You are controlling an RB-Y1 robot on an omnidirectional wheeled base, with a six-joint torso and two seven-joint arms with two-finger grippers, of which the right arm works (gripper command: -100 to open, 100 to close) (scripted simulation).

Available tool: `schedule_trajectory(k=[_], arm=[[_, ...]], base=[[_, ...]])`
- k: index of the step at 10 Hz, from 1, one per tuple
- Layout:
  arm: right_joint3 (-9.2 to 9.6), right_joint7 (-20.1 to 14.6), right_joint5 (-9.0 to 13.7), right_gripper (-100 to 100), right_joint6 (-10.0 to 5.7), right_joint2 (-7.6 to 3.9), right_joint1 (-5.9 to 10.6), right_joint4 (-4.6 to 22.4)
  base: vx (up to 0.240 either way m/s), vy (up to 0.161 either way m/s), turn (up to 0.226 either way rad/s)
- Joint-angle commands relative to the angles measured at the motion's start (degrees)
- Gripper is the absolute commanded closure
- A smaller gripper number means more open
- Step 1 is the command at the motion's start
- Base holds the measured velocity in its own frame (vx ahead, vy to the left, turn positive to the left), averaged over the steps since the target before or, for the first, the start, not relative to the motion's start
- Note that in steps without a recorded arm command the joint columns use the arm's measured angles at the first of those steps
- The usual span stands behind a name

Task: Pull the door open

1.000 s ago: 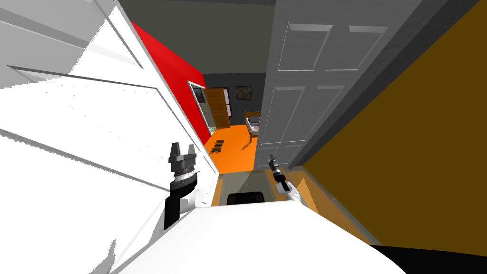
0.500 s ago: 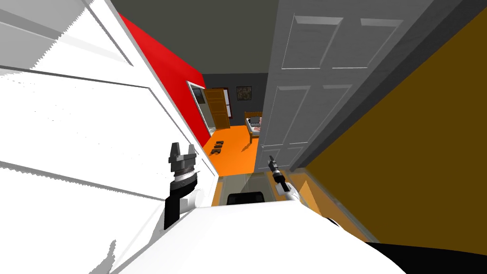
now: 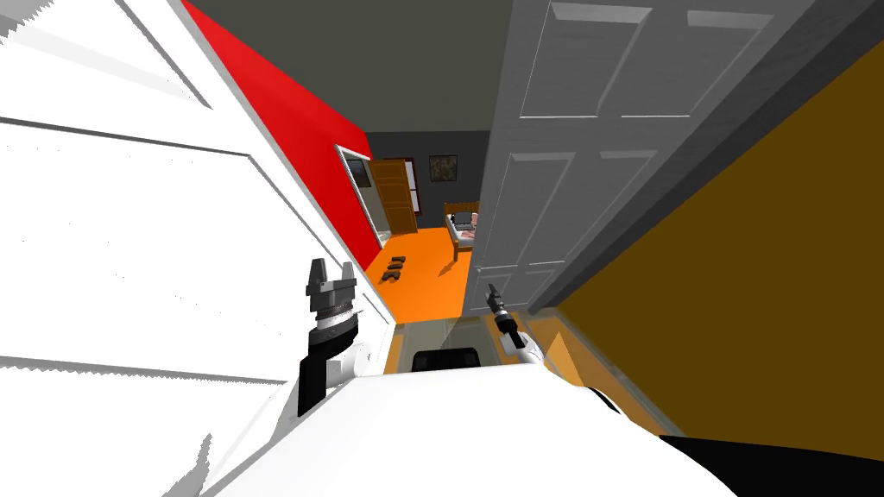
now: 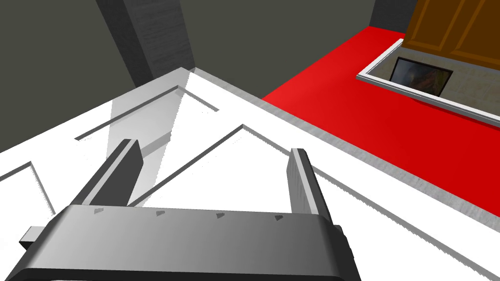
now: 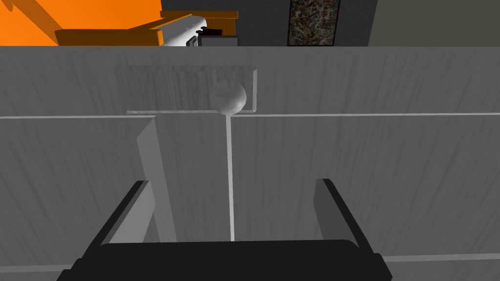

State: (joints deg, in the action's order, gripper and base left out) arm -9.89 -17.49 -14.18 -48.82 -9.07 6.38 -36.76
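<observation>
As the head looks down: the grey door (image 3: 561,173) stands on the right, its long axis running floor to ceiling and leaning with the lens as the walls do; its panelled face is turned toward the white door (image 3: 129,259) opposite.
Door's look, head view: plain grey, with panels in pairs one above another; a brown wall (image 3: 742,285) is just beside it.
Between the doors: an orange floor (image 3: 427,276), a bed (image 3: 460,226) and a red wall (image 3: 302,147).
Right tool, head view: the right tool (image 3: 493,295) is small and near the door's lowest panels, aimed at them.
Left tool, head view: the left tool (image 3: 331,274) is beside the white door, fingers spread.
Left wrist view: the left tool (image 4: 212,149) is spread wide and holds nothing; it is over the white door (image 4: 234,166), with the red wall (image 4: 371,122) past the door's edge.
Right wrist view: this adds a round pale knob (image 5: 227,97) on a flat plate. The right tool (image 5: 232,183) is spread, and the knob lies ahead of its tips, apart from them. The grey door (image 5: 366,161) spans the view, with faint grain. The bed (image 5: 146,31) shows over its edge.
</observation>
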Motion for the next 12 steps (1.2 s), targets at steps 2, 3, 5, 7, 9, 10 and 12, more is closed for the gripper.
schedule_trajectory(k=[2,3,5,7,9,10,12], arm=[[-0.52,-0.4,0.4,-100,-0.74,-0.76,-0.37,0.6],[-0.67,-0.5,0.5,-100,-0.94,-1.0,-0.51,0.8],[-1.42,-1.1,1.1,-100,-1.91,-2.14,-1.19,1.5],[-2.04,-1.6,1.6,-100,-2.71,-3.09,-1.74,2.0],[-2.8,-2.2,2.2,-100,-3.69,-4.26,-2.43,2.7],[-3.11,-2.5,2.4,-100,-4.1,-4.74,-2.71,3.0],[-3.18,-2.4,2.5,-100,-3.98,-4.77,-2.71,3.0]], base=[[0.079,0.01,0.055],[0.193,0.04,0.086],[0.18,0.057,0.102],[0.148,0.017,0.081],[0.197,0.037,0.123],[0.204,0.016,0.114],[0.135,0.02,0.026]])
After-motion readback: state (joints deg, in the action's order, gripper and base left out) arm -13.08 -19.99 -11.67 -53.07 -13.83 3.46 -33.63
